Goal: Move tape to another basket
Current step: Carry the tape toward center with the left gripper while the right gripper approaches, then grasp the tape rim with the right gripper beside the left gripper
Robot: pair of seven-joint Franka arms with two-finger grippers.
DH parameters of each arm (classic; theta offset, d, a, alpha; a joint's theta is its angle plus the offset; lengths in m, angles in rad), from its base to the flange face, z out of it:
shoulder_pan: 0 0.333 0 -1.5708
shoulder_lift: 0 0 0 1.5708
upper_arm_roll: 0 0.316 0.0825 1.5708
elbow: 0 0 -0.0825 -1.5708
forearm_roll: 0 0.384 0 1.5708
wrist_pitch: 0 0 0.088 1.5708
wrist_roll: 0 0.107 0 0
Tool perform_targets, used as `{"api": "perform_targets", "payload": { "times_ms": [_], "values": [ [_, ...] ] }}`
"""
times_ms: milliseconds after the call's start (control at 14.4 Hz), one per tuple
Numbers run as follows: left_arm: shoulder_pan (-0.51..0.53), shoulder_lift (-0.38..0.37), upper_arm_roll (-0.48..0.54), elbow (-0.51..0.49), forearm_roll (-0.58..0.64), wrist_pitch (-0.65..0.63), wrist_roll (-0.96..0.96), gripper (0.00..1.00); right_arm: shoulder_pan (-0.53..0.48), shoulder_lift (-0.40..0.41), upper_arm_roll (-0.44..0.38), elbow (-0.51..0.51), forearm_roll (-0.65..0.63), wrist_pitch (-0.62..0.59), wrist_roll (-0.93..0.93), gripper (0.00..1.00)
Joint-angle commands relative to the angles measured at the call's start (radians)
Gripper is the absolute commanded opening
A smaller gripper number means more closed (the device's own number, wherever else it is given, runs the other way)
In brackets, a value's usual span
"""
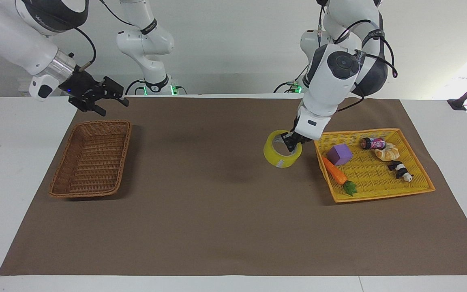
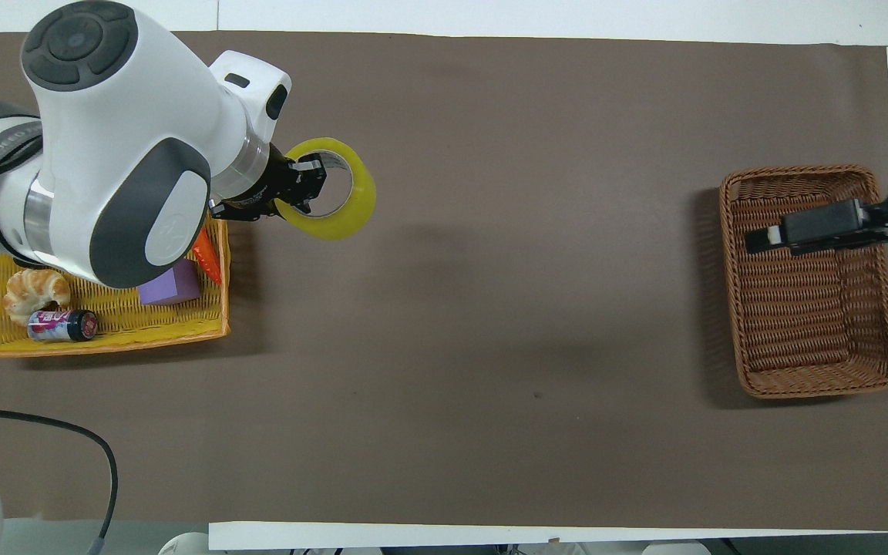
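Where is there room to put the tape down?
The brown mat between the wicker basket and the yellow tray is bare, and nothing lies in the basket. The tray is crowded. The left gripper holds the tape.

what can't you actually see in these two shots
- Overhead view: the left arm covers the panda toy, most of the carrot and part of the purple block in the yellow tray.
- Both views: the label on the small can is too small to read.
- Overhead view: the right pincer sits over the wicker basket; its height is readable only from the facing view.
- Both views: the left pincer hides part of the tape's core.
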Motion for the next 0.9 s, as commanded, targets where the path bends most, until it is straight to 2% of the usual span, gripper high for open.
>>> {"api": "perform_targets", "payload": {
  "times_ms": [0,69,208,486,694,832],
  "values": [
    [-0.01,-0.019,0.01,0.001,-0.02,0.001,-0.007,0.04,0.134,0.009,0.004,-0.095,0.13,0.207,0.004,0.99],
    [-0.008,-0.021,0.01,0.003,-0.032,-0.005,-0.015,0.04,0.177,0.044,0.004,-0.095,0.2,0.241,0.002,0.99],
    [0.0,-0.045,0.013,0.001,-0.097,-0.017,-0.017,0.03,0.234,0.107,0.004,-0.098,0.439,0.276,0.002,0.99],
    [0.009,-0.056,0.013,-0.022,-0.104,-0.014,-0.012,0.02,0.404,0.186,0.004,-0.093,0.746,0.474,-0.003,0.99],
    [0.016,-0.059,0.013,-0.029,-0.104,-0.019,-0.009,0.02,0.524,0.207,0.004,-0.092,0.857,0.612,-0.001,0.99],
    [0.015,-0.059,0.013,-0.032,-0.104,-0.02,-0.009,0.02,0.541,0.227,0.004,-0.081,0.866,0.638,0.0,0.99]
  ]
}}
